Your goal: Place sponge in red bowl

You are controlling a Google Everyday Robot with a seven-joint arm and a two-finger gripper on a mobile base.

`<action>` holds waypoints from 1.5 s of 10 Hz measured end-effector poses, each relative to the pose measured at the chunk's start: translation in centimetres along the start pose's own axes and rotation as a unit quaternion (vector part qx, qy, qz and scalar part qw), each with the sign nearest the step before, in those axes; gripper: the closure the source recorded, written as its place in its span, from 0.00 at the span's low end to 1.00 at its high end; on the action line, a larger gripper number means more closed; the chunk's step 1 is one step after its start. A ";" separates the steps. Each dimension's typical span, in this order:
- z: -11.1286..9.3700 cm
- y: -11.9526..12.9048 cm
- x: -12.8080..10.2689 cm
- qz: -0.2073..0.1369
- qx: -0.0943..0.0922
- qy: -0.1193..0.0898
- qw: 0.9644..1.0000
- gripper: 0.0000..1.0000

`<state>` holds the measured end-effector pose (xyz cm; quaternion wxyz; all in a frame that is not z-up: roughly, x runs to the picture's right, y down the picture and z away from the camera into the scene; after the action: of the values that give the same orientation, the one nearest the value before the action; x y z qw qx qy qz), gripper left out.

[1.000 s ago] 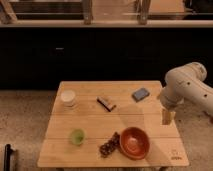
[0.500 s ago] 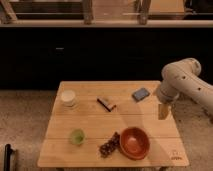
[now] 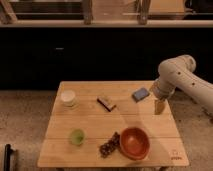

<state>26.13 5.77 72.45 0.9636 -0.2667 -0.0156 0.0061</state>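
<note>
None of the task is done yet: your sponge (image 3: 141,94) lies flat on the table (image 3: 90,125), far on the right side, and nothing is holding it. You have the whole job left: the grasp, the lift, the carry and the drop.

Its long axis runs on a diagonal, from near-left to far-right, with one short end turned toward the middle of the table and the other toward the far right corner.

Your gripper (image 3: 159,106) hangs just beside the sponge, to its right and a little nearer, pointing down at the tabletop. It is open, and it looks clear of the sponge.

Your red bowl (image 3: 134,143) sits by the near edge, right of centre and well apart from the sponge. It looks empty, with a dark lumpy thing (image 3: 108,146) against its left side.
</note>
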 end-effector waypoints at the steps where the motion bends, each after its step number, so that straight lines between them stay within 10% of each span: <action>1: 0.0 0.3 0.1 -0.003 -0.003 0.004 1.000 0.20; 15: 1.3 -3.8 -1.6 -0.031 0.008 -0.021 0.999 0.20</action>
<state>24.50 3.16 75.41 0.9649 -0.2583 -0.0437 -0.0179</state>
